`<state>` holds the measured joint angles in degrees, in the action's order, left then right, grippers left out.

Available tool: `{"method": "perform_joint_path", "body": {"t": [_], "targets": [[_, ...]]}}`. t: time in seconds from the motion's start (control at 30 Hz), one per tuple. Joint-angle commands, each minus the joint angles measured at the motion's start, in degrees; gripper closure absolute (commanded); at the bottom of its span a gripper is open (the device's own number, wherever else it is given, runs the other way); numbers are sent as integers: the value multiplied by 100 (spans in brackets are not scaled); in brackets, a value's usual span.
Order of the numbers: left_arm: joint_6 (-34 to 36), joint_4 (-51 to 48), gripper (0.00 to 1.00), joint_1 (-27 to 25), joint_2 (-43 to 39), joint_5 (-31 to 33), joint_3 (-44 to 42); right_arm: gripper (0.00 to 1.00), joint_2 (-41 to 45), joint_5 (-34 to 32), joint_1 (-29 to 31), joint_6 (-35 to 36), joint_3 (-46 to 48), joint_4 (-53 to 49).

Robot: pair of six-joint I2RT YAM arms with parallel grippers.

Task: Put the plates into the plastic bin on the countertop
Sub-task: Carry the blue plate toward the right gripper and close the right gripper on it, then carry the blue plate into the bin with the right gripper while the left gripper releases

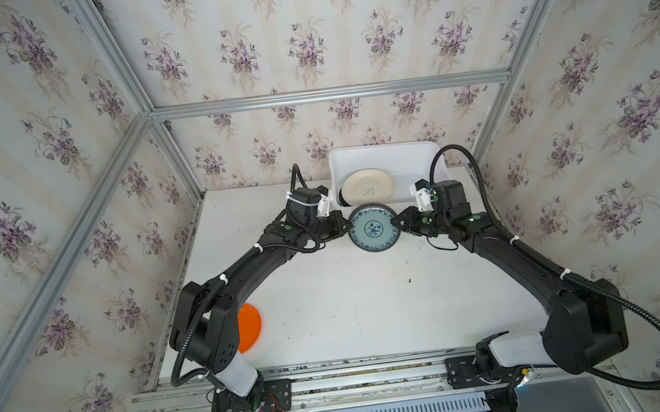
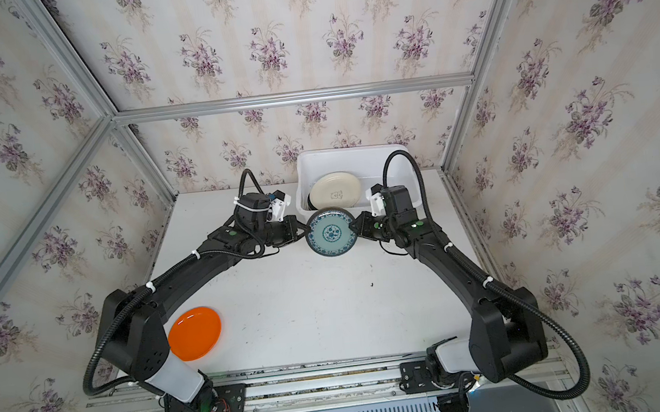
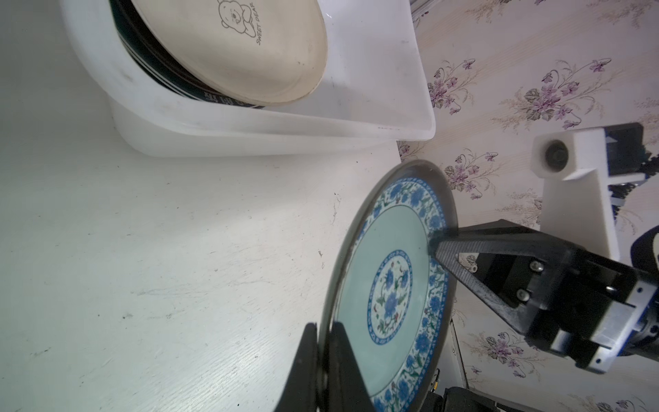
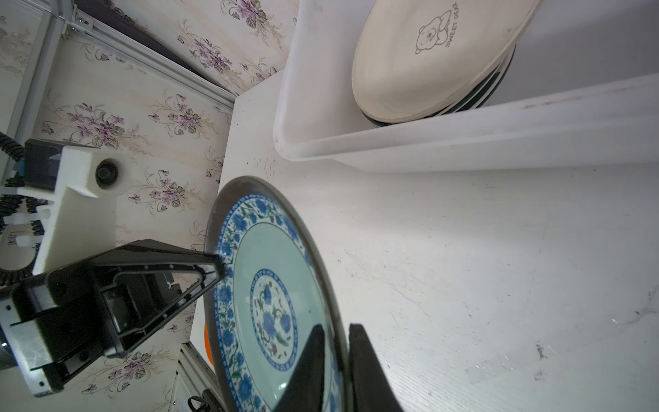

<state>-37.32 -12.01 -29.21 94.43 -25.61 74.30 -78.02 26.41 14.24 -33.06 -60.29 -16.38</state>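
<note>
Teal-patterned plate (image 1: 373,227) roughly level, face up, near plastic bin (image 1: 381,155).

Reads "SWEET DEAR" beside a bear outline on the cream plate (image 3: 228,53) lying uppermost in the plastic bin (image 3: 378,78).

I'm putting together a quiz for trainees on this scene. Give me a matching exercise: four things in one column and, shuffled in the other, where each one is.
Things:
1. flowered plate
2. orange plate
3. cream plate
4. bin

Places:
a. standing at the far edge of the countertop
b. on top of the stack inside the bin
c. gripped at its rim by the left gripper and the right gripper
d. lying flat on the countertop, untouched

Pairs: 1-c, 2-d, 3-b, 4-a
</note>
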Motion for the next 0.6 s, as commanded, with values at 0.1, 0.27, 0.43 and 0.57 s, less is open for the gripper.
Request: {"method": "perform_joint_path", "body": {"t": [0.1, 0.27, 0.43, 0.57], "targets": [[70, 261, 97, 12, 48, -55, 52, 97, 44, -59, -9, -130, 26, 174], [113, 253, 34, 29, 49, -5, 23, 100, 76, -176, -18, -166, 35, 101], [175, 252, 1, 137, -4, 80, -62, 100, 79, -402, -35, -204, 7, -2], [207, 252, 1, 337, 27, -18, -135, 100, 0, -553, -62, -244, -204, -161]]}}
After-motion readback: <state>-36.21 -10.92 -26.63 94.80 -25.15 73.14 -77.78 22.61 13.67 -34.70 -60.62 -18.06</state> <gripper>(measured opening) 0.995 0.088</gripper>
